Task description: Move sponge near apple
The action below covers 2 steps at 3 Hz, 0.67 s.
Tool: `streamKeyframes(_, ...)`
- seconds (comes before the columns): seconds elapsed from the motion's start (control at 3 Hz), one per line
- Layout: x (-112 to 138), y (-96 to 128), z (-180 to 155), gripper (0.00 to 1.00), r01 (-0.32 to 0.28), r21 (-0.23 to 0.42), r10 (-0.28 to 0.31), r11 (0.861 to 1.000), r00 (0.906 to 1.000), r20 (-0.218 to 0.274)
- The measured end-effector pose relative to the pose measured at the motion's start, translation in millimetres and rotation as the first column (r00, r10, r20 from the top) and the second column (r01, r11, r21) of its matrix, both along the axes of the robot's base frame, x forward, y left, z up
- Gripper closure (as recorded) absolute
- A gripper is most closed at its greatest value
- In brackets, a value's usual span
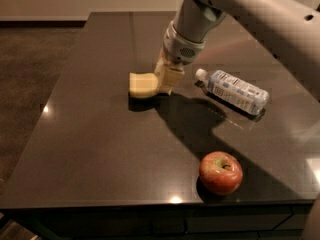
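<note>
The pale yellow sponge point(141, 84) is at the middle of the dark table point(95, 149), just above or on its top. My gripper point(164, 82) comes down from the upper right and is shut on the sponge's right end. The red apple point(220, 172) with a yellow-green patch at its stem stands near the table's front edge, to the right and well in front of the sponge.
A clear plastic water bottle point(235, 91) lies on its side right of the gripper, between it and the table's right part. My arm crosses the upper right. The table's front edge runs just in front of the apple.
</note>
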State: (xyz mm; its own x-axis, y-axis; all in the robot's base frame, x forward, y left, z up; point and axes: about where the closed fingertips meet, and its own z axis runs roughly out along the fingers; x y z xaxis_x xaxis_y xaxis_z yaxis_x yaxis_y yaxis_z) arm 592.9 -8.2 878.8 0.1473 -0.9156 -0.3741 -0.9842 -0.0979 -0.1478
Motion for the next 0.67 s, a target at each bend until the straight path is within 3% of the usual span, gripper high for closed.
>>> streamKeyframes(0.67, -16.2, -71.6, 0.5, 1.0, -0.065, -0.033, 0.067, 0.997, 0.9968, 0.044)
